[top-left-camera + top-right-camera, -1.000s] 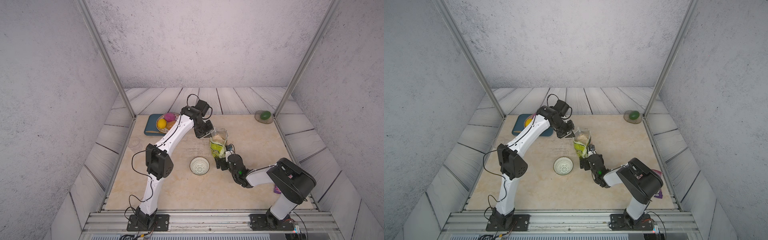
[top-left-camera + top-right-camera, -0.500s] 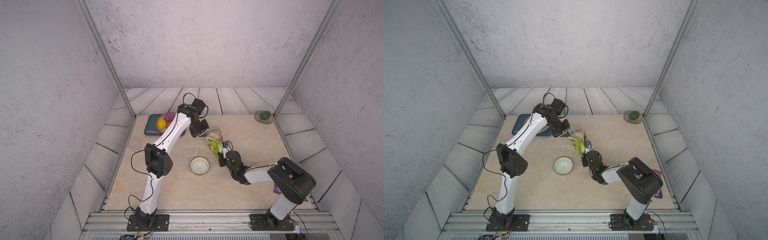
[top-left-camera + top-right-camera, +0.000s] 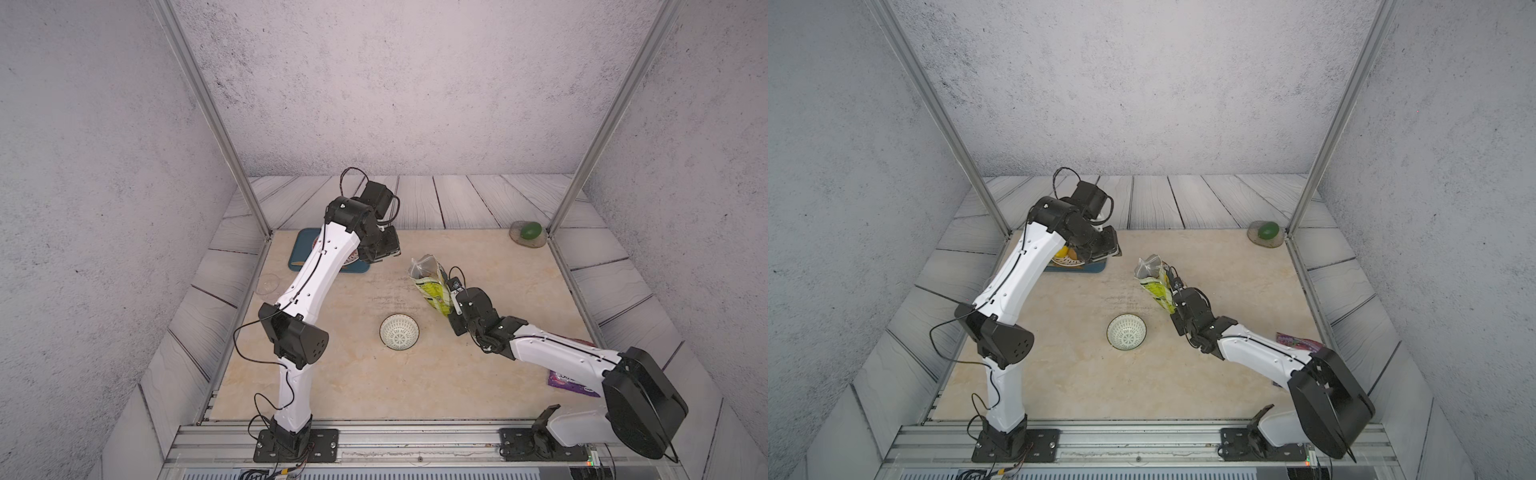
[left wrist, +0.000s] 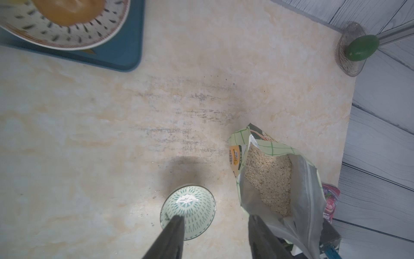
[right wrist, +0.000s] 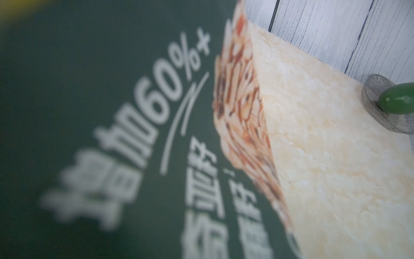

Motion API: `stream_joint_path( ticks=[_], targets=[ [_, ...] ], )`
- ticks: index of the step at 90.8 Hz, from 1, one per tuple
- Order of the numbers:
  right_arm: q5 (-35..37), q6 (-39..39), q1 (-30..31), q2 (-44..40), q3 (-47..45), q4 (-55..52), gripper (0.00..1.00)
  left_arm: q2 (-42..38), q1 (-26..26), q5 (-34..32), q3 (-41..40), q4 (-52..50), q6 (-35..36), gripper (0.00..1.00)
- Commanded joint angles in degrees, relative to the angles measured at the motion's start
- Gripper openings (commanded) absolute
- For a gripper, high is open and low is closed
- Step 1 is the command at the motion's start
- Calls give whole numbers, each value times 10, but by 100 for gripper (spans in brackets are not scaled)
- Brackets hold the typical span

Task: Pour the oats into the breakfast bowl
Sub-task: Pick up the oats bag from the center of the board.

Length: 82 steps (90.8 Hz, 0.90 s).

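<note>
Beige tabletop (image 3: 332, 374), oats pouch (image 3: 430, 286) inside right gripper (image 3: 449, 300)

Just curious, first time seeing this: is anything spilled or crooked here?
Only the lime-green oat pouch, open and leaning askew in the right hand. Nothing looks spilled; the small white line-patterned bowl is empty.

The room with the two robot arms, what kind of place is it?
Probably a robot test booth, not a kitchen: bare grey walls with metal posts, arms bolted to a front rail, plus an oats pouch and breakfast bowl.
</note>
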Motion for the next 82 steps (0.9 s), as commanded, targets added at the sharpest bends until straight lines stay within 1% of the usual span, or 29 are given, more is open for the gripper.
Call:
stream_joint_path(
  ticks=[1, 10, 19, 30, 37, 42, 47, 55, 63, 71, 82],
  targets=[
    [7, -20, -2, -36, 84, -85, 0, -61, 3, -68, -68, 7, 35, 52],
    [11, -21, 0, -46, 128, -170, 0, -113, 14, -59, -148, 58, 35, 53],
    [30, -43, 7, -70, 144, -216, 0, -155, 32, -29, -214, 98, 39, 52],
    [83, -82, 31, -105, 141, -237, 0, -204, 60, 48, -307, 154, 31, 52],
    [107, -133, 46, -130, 131, -233, 0, -232, 66, 80, -362, 186, 29, 52],
    [110, -164, 49, -146, 125, -234, 0, -253, 67, 97, -402, 210, 26, 52],
    [99, -188, 50, -160, 126, -247, 0, -272, 67, 114, -439, 231, 23, 51],
    [99, -208, 54, -174, 139, -286, 0, -295, 68, 134, -483, 248, 27, 51],
    [122, -227, 61, -182, 146, -313, 0, -309, 70, 127, -516, 249, 32, 51],
    [131, -254, 71, -182, 143, -320, 0, -318, 73, 126, -544, 255, 36, 51],
    [152, -293, 91, -171, 136, -315, 0, -322, 76, 152, -581, 284, 33, 51]
  ],
)
